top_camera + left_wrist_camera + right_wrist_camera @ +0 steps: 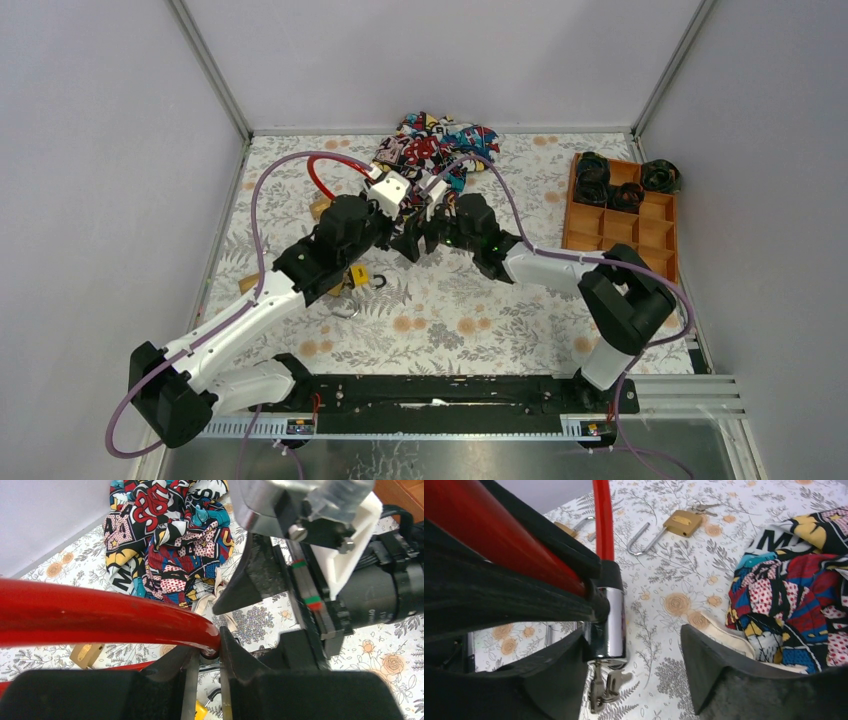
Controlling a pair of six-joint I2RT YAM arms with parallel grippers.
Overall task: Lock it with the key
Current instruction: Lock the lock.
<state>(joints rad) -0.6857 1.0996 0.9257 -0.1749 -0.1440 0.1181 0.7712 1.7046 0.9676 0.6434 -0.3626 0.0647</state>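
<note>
Pinching the red cable lock [100, 617] over the floral table [664, 570], left gripper [206, 650] grips its cable; right gripper [631, 640] sits spread beside the chrome barrel [611, 622], key [606, 690] hanging beneath

No legible words anywhere; the comic-print cloth [437, 143] at the far edge of the worktop [470, 320] shows only crumpled, unreadable lettering fragments.

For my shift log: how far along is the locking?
Done: key looks seated in the barrel. In hand: left end effector clamps the red cable; right end effector open around the key. Left: turning it, unless already turned; I cannot tell.
</note>
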